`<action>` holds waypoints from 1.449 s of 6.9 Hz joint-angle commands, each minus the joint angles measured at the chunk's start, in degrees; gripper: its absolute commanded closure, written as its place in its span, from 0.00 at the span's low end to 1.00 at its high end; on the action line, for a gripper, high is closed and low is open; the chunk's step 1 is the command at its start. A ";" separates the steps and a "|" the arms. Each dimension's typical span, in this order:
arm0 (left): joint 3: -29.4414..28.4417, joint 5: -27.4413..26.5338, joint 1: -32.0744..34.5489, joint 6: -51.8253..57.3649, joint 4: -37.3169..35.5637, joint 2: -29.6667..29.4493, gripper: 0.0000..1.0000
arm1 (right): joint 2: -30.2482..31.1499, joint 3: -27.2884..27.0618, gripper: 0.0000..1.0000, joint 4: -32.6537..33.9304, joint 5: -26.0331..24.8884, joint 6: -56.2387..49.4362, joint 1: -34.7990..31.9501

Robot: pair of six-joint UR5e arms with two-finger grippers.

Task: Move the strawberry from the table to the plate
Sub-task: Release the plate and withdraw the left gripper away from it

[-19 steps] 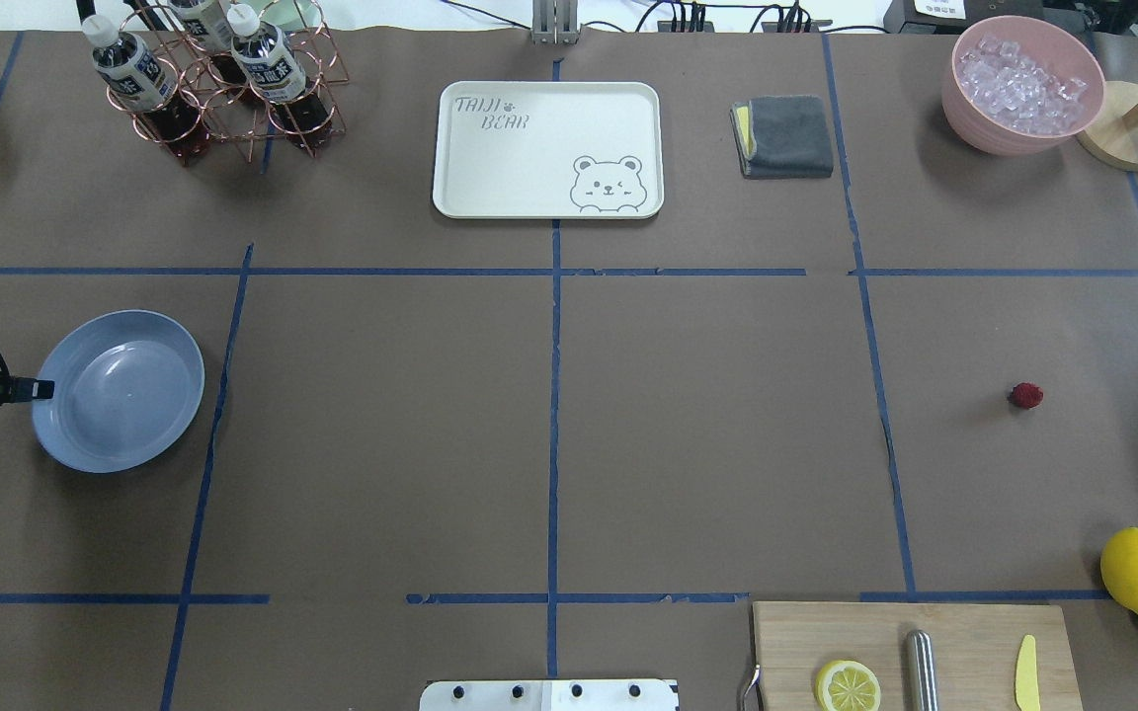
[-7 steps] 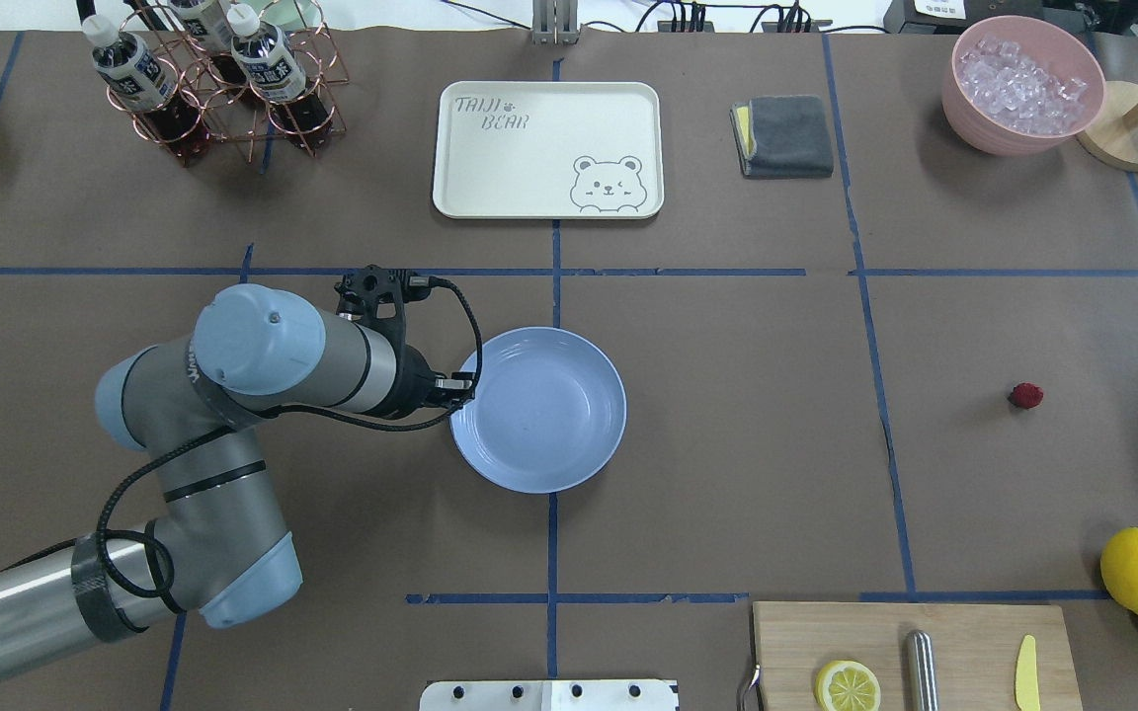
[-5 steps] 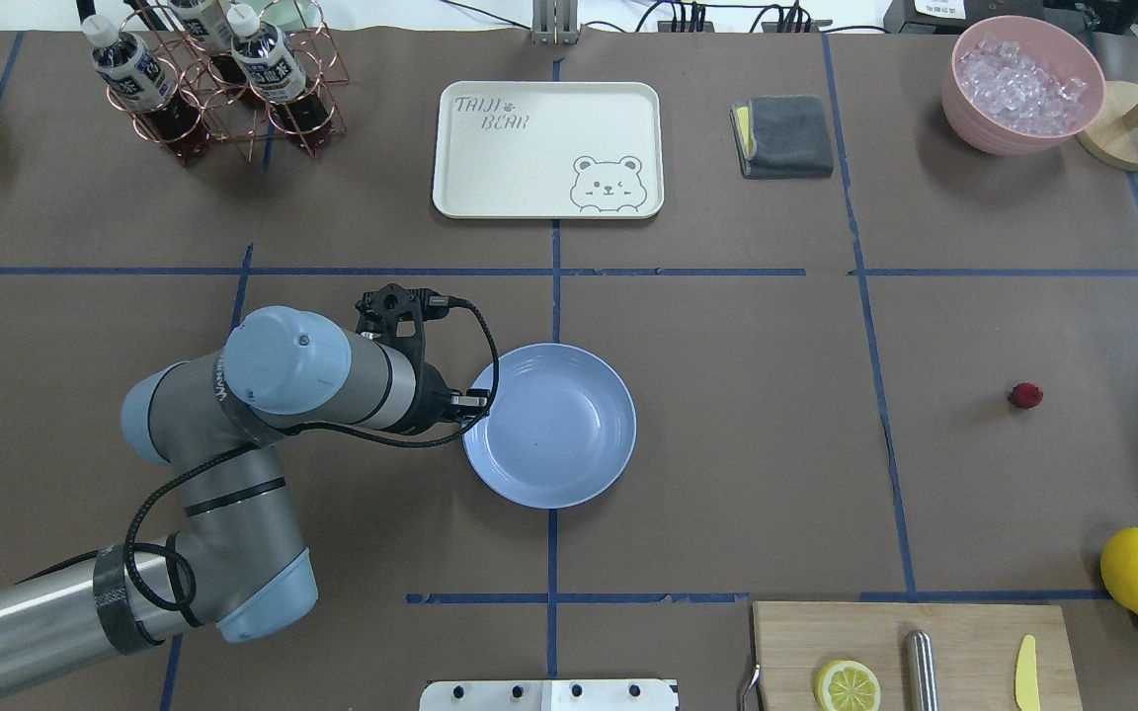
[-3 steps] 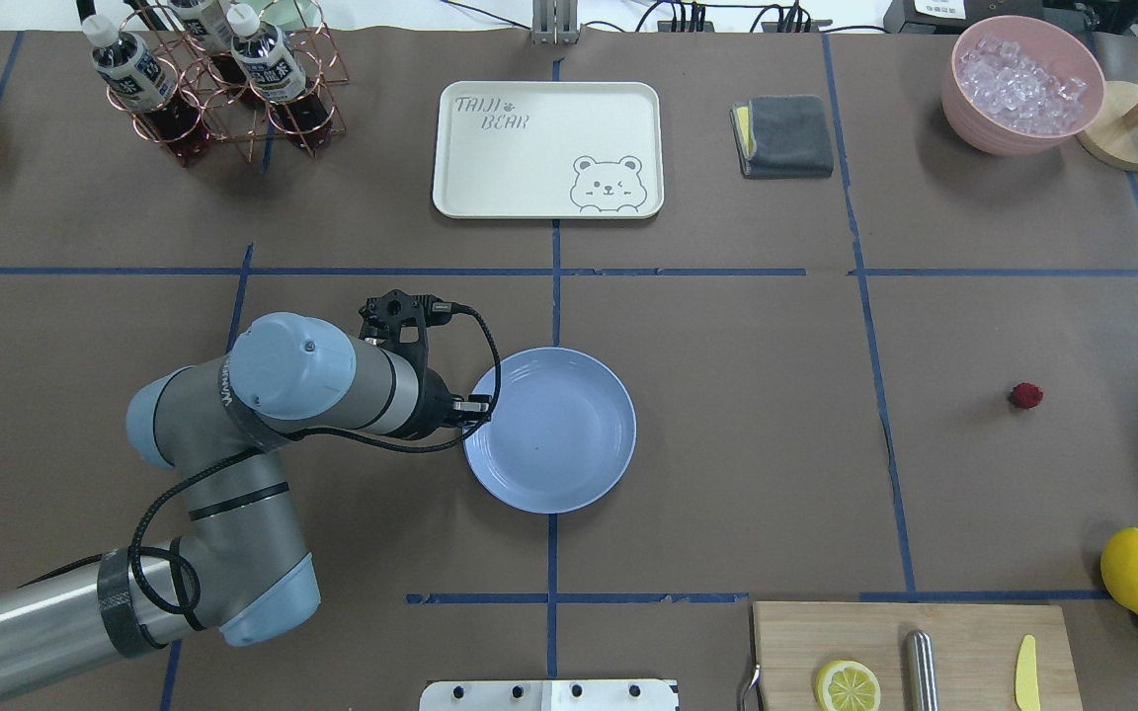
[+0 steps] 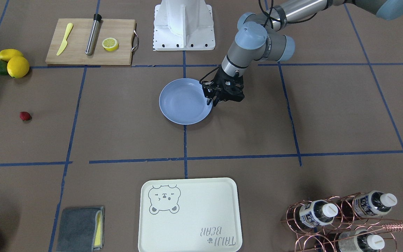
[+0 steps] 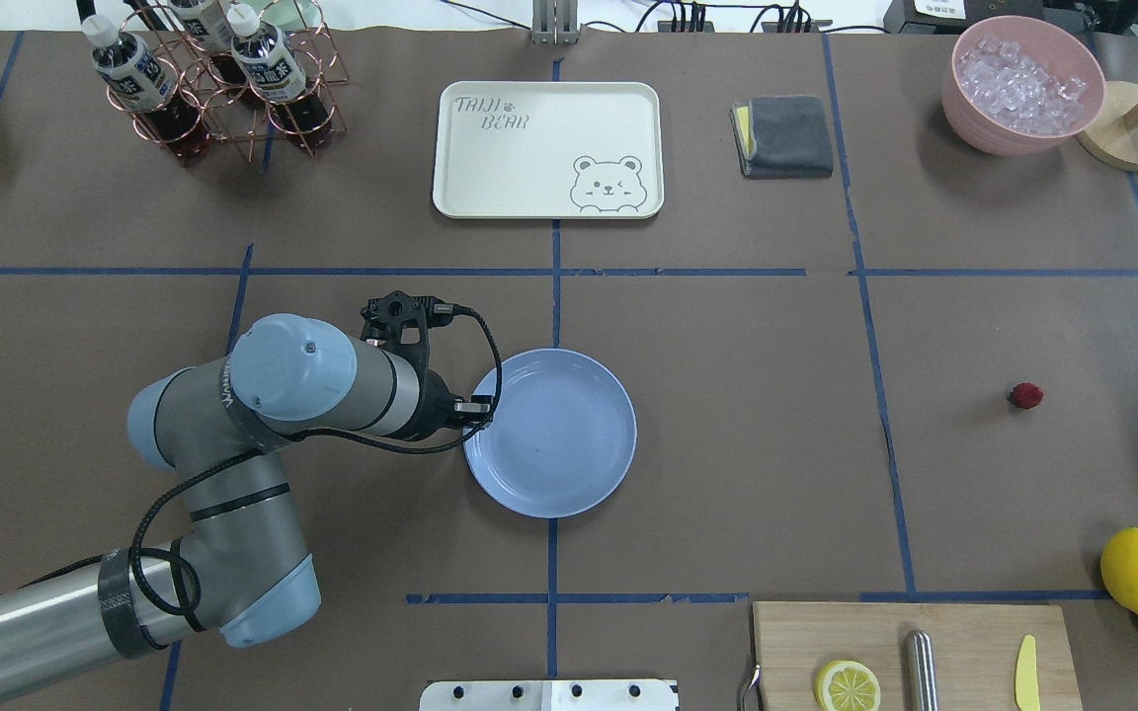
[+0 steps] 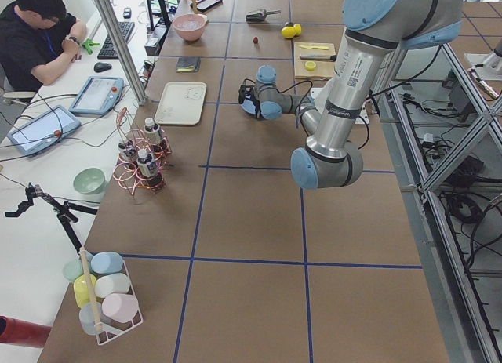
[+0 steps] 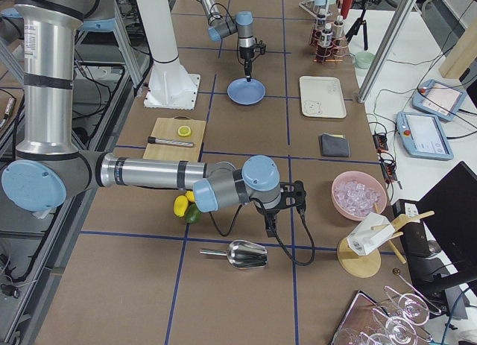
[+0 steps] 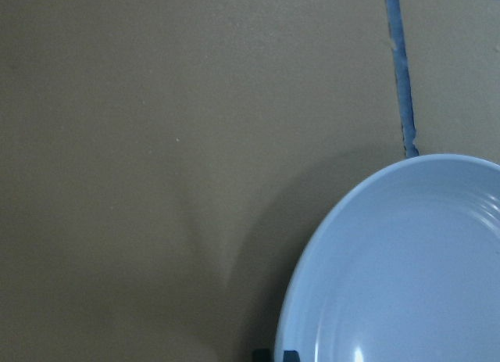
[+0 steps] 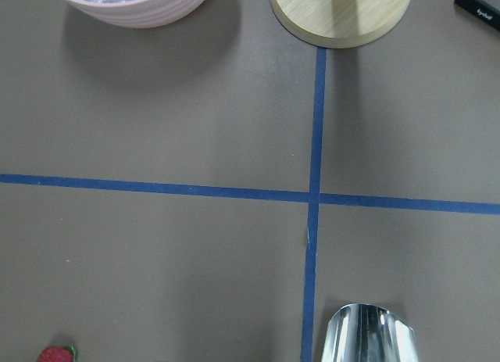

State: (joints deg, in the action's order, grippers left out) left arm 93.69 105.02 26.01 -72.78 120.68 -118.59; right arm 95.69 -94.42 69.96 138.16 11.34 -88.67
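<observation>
Brown table (image 6: 727, 474): strawberry (image 6: 1025, 396) lies well apart from left jaws pinching plate (image 6: 554, 434) rim.

I can't read my left gripper (image 5: 210, 101), its tips lost against the plate (image 5: 182, 103) rim. Left wrist view crops the plate right and bottom. My right gripper (image 8: 270, 229) is too small to judge; right wrist view clips the strawberry (image 10: 53, 354) at bottom.

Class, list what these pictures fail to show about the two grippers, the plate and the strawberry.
The left gripper: in the overhead view its own wrist covers the jaws at the plate rim; open or shut unclear.
The right gripper: seen only in the exterior right view, small; jaws unreadable.
The strawberry: cut off by the bottom edge of the right wrist view.
</observation>
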 commanded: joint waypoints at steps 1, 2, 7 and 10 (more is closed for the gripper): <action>2.53 1.66 3.84 4.80 -1.84 1.51 0.00 | -0.32 -1.02 0.00 -0.09 0.09 0.00 0.07; 5.33 6.63 9.62 15.02 -6.64 3.52 0.00 | -0.41 -2.59 0.00 -0.09 0.09 0.09 0.16; 9.40 23.64 45.74 39.81 -34.10 9.17 0.00 | -0.41 -5.25 0.00 -7.47 1.31 1.31 3.50; 3.56 22.59 56.92 69.44 -43.16 13.80 0.00 | -0.85 -6.81 0.00 -7.47 1.49 1.76 5.60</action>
State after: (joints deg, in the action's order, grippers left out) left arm 100.99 127.57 78.10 -14.26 78.87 -107.17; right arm 94.98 -100.17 62.50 139.54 13.01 -83.68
